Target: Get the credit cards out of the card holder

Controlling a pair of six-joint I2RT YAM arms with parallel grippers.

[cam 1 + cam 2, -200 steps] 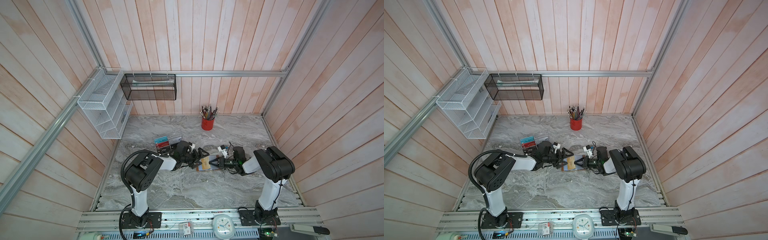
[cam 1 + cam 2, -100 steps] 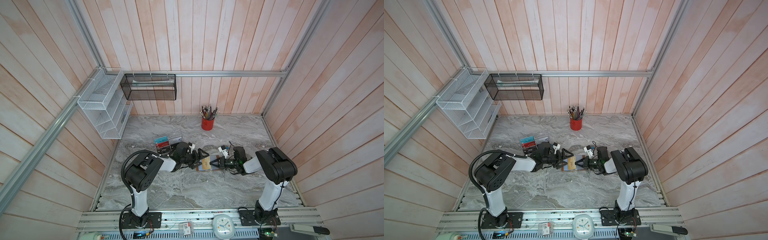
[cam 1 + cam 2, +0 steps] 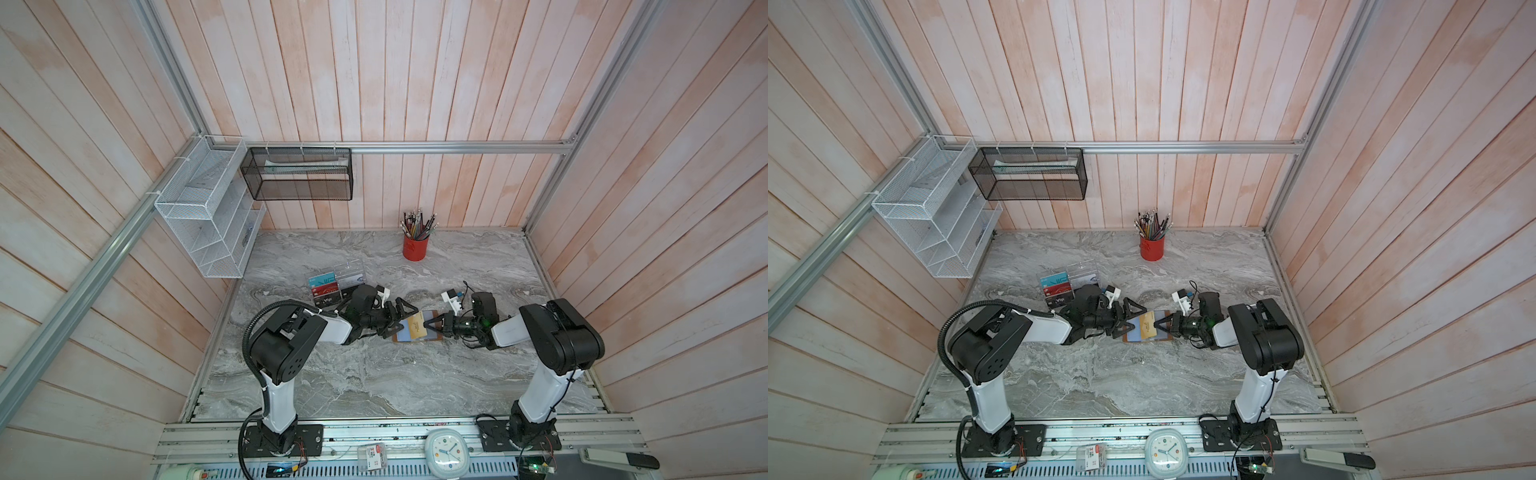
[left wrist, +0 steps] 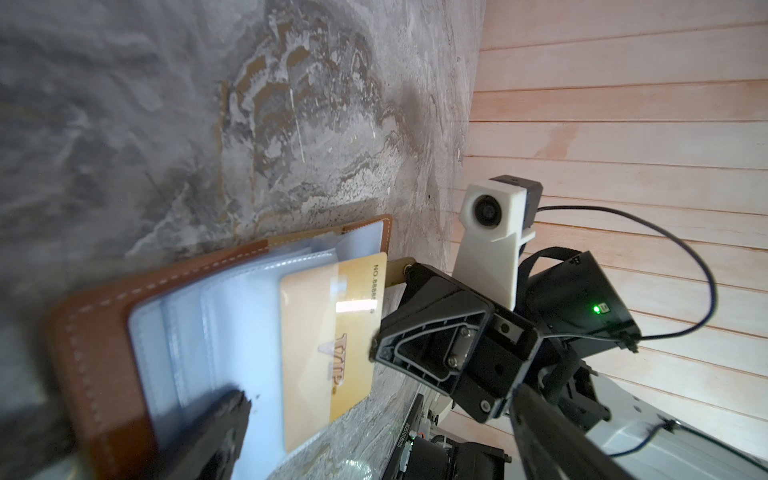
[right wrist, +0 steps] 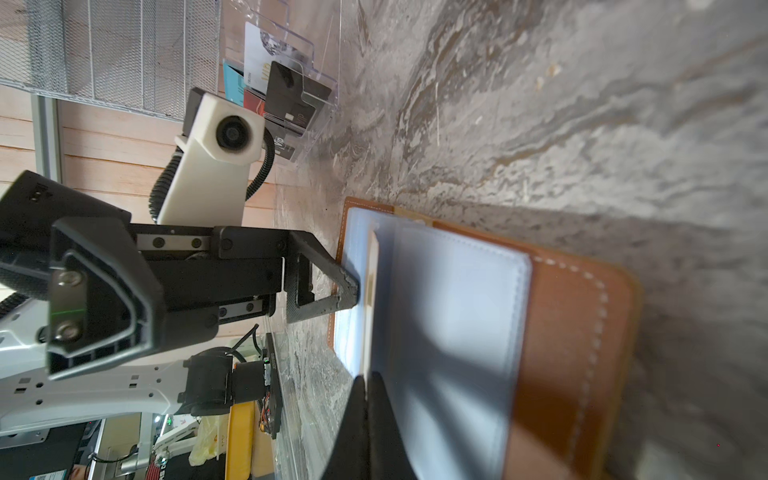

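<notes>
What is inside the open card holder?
I see clear plastic sleeves and one gold card, partly out of its sleeve, pinched by the right claw. Whether lower sleeves hold other cards cannot be seen; upper ones cover them.

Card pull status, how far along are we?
Done: holder lies open. In hand: right tool is shut on the gold card, which sticks partway out of the sleeves; the open left tool rests a finger on them. Left: gold card not free yet; whether the other sleeves hold more cards I can't tell.
</notes>
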